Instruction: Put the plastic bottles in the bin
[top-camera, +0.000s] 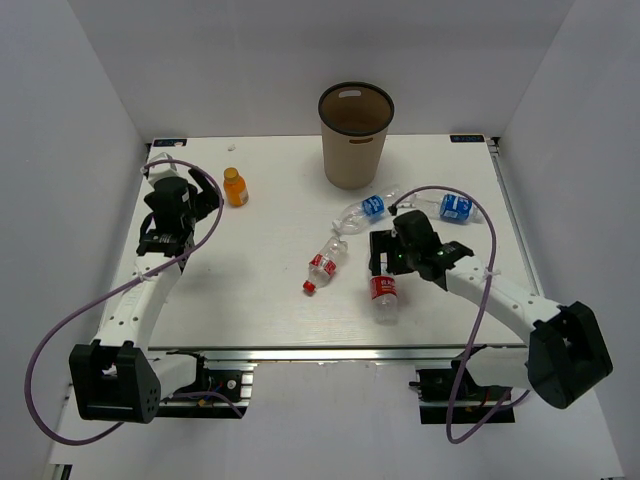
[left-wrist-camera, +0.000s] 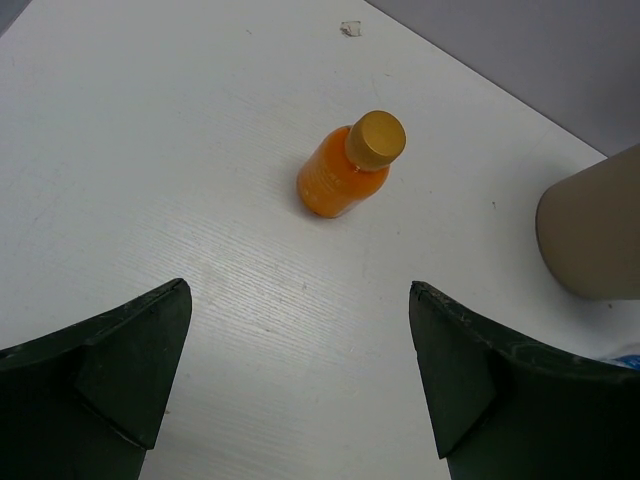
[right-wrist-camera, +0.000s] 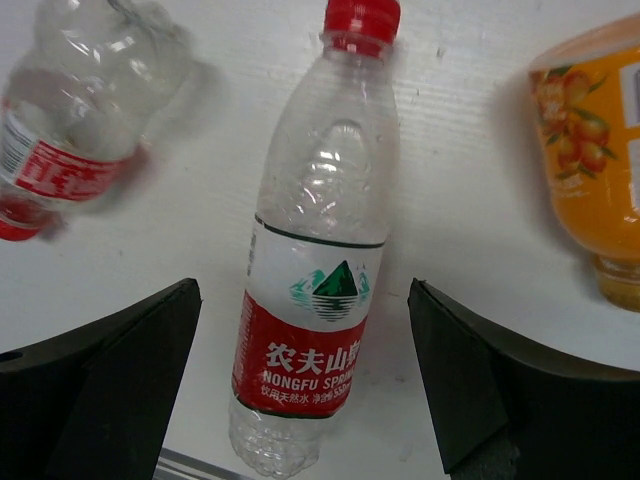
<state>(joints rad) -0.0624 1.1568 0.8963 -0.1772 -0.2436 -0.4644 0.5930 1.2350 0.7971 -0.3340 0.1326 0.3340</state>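
The tan bin (top-camera: 355, 120) stands upright at the back centre; its side also shows in the left wrist view (left-wrist-camera: 590, 230). An orange juice bottle (top-camera: 235, 187) stands at the back left, ahead of my open, empty left gripper (top-camera: 200, 195) (left-wrist-camera: 300, 290), with bare table between them (left-wrist-camera: 345, 170). My right gripper (top-camera: 386, 268) (right-wrist-camera: 305, 290) is open, jaws either side of a lying red-label bottle (top-camera: 386, 295) (right-wrist-camera: 315, 290), not touching it. A second red-label bottle (top-camera: 325, 262) (right-wrist-camera: 60, 130) lies to its left. A second orange bottle (right-wrist-camera: 595, 150) lies to its right.
A clear blue-label bottle (top-camera: 368, 208) lies in front of the bin, and another blue-label bottle (top-camera: 455, 207) lies to the right of it. The table's front rail (right-wrist-camera: 190, 468) is just past the base of the red-label bottle between my jaws. White walls enclose the table.
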